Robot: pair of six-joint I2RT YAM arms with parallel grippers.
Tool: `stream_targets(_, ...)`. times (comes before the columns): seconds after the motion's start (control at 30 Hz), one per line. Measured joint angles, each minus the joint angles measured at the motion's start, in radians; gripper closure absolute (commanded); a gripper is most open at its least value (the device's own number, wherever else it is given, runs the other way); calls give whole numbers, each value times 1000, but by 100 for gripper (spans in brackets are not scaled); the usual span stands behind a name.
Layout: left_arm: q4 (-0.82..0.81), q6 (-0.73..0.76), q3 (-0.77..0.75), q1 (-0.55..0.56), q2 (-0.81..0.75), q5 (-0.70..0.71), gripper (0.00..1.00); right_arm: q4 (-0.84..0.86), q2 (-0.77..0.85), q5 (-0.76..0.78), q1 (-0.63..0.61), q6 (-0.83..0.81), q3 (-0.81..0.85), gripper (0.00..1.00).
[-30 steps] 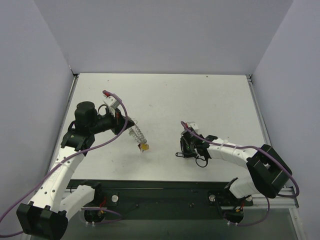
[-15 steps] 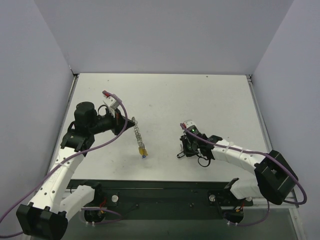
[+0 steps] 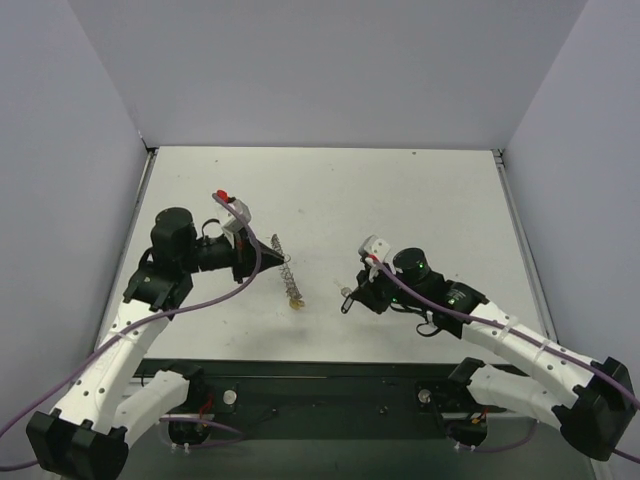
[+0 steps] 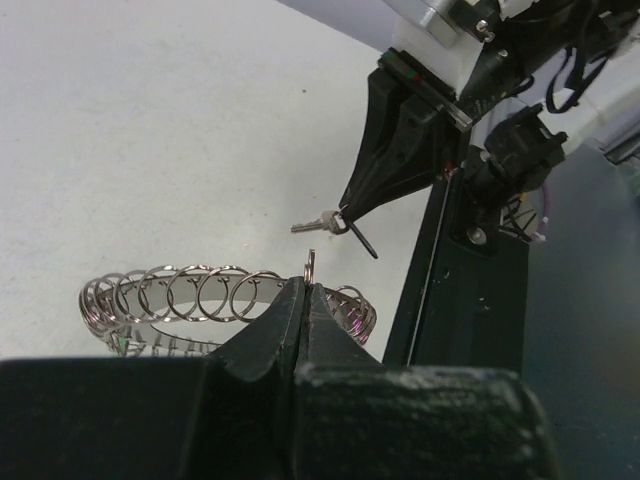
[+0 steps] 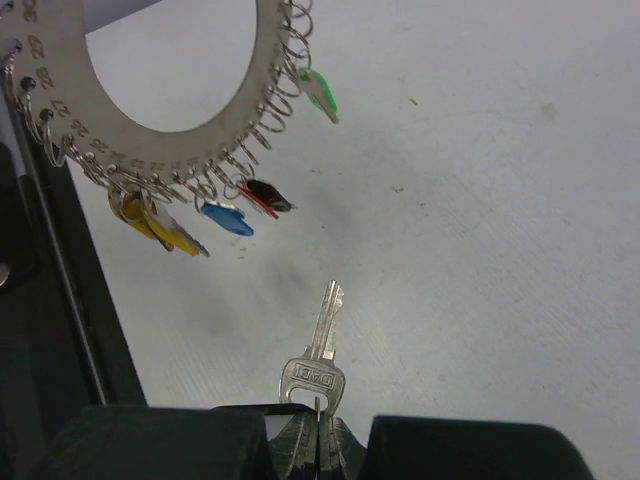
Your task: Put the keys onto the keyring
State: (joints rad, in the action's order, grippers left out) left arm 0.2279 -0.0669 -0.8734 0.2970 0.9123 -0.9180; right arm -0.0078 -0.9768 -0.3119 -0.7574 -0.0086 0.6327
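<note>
White table (image 3: 420, 200) lying under both arms | left gripper (image 4: 305, 292) pinching keyring (image 4: 180, 297) by one loop, mid-table, it's looking stiff, jangly | right gripper (image 5: 320, 428) clamping key (image 5: 316, 372) by head, guessing light, slippery

In the right wrist view the top edge cuts off the upper half of the ring (image 5: 175, 148), and the head of the silver key (image 5: 322, 345) is partly buried between the fingers of the right claw (image 5: 318, 428). In the left wrist view the left claw (image 4: 305, 288) hides the ring's near arc, and the keys (image 4: 355, 320) hanging below show only as green and purple glints. From above, those keys merge into one yellowish speck, colours and number not to be told, and the silver key shows as a small pale shape in the right claw.
</note>
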Motion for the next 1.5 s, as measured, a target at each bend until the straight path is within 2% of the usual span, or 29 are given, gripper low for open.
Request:
stream_targets(0.27,-8,37,13,85,-43,-71,100,-4,18,-166,-17,-129,33,100)
stream_targets(0.57,31,119,14,155,-32,-68,100,-86,25,-193,-16,-142,124,100)
stream_targets(0.67,58,141,14,169,-26,-42,100,-110,23,-90,-17,-122,172,100)
stream_targets(0.87,83,166,11,174,-25,26,100,-227,-87,301,-43,-62,386,100)
stream_targets(1.0,109,179,-9,179,-10,71,100,-264,-95,385,-63,-53,402,100)
stream_targets(1.13,131,193,-34,195,8,112,100,-267,-60,298,-62,-104,377,100)
stream_targets(1.3,144,234,-49,229,12,143,100,-307,-16,72,-60,-220,370,100)
stream_targets(1.5,140,304,-50,290,10,152,100,-398,-42,-220,-33,-310,431,100)
